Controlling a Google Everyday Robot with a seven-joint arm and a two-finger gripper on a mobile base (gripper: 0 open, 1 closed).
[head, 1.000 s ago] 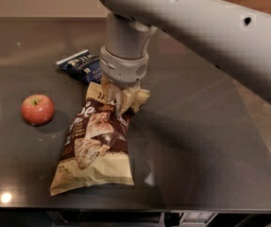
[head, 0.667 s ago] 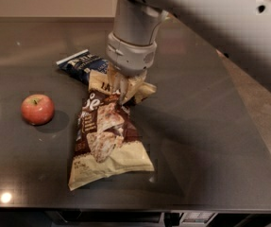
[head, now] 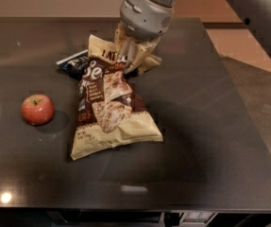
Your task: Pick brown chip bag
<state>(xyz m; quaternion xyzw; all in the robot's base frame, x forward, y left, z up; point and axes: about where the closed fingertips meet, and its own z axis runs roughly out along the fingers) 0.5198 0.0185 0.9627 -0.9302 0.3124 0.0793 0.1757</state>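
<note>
The brown chip bag (head: 109,108) hangs in the middle of the view, dark brown in the centre with white lettering and a chip picture, cream-tan at both ends. My gripper (head: 131,56) comes down from the top and is shut on the bag's crumpled upper end. The bag is raised and tilted, with its lower end low over the dark table (head: 210,126); I cannot tell whether it still touches.
A smaller dark blue bag (head: 72,65) lies on the table behind the brown bag, partly hidden by it. A red apple (head: 38,109) sits at the left. The table's right edge runs beside a tan floor (head: 239,41).
My gripper has risen with the brown bag's upper end in it. The bag has lifted, swung to hang more upright and now looks larger in view.
</note>
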